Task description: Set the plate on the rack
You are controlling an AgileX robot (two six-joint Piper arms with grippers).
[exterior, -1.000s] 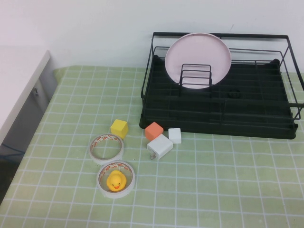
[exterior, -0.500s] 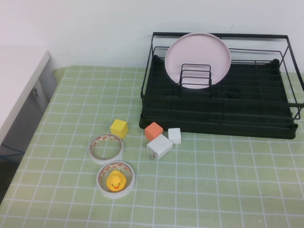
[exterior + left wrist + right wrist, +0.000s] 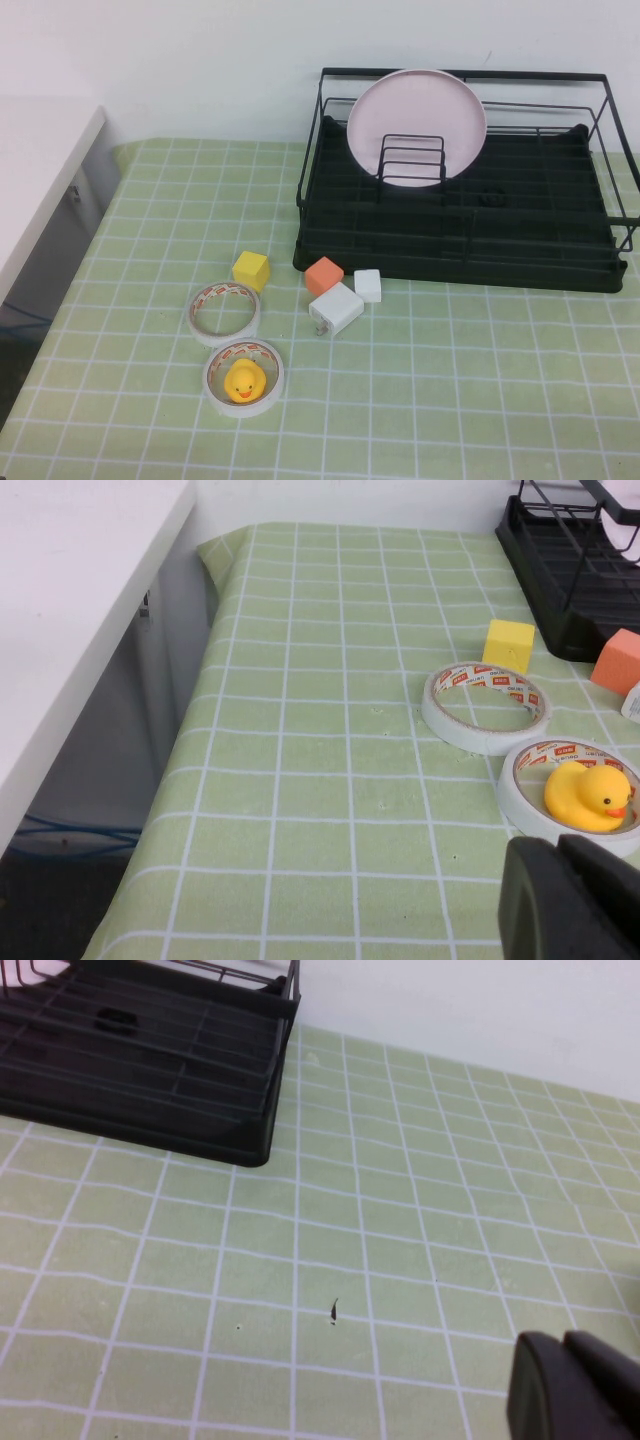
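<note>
The pale pink plate (image 3: 416,126) stands upright in the black wire rack (image 3: 460,235) at the back right of the table, held behind the upright divider loops. Neither arm shows in the high view. My left gripper (image 3: 572,898) is shut and empty, over the table's front left, near the tape roll with the duck. My right gripper (image 3: 575,1388) is shut and empty over bare tablecloth, right of the rack's corner (image 3: 200,1090). The plate's edge shows at the top right of the left wrist view.
In front of the rack lie a yellow cube (image 3: 251,270), an orange cube (image 3: 324,275), a small white cube (image 3: 368,285) and a white charger block (image 3: 336,309). An empty tape roll (image 3: 225,313) and a tape roll holding a yellow duck (image 3: 243,379) sit front left. A white counter (image 3: 40,170) borders the left.
</note>
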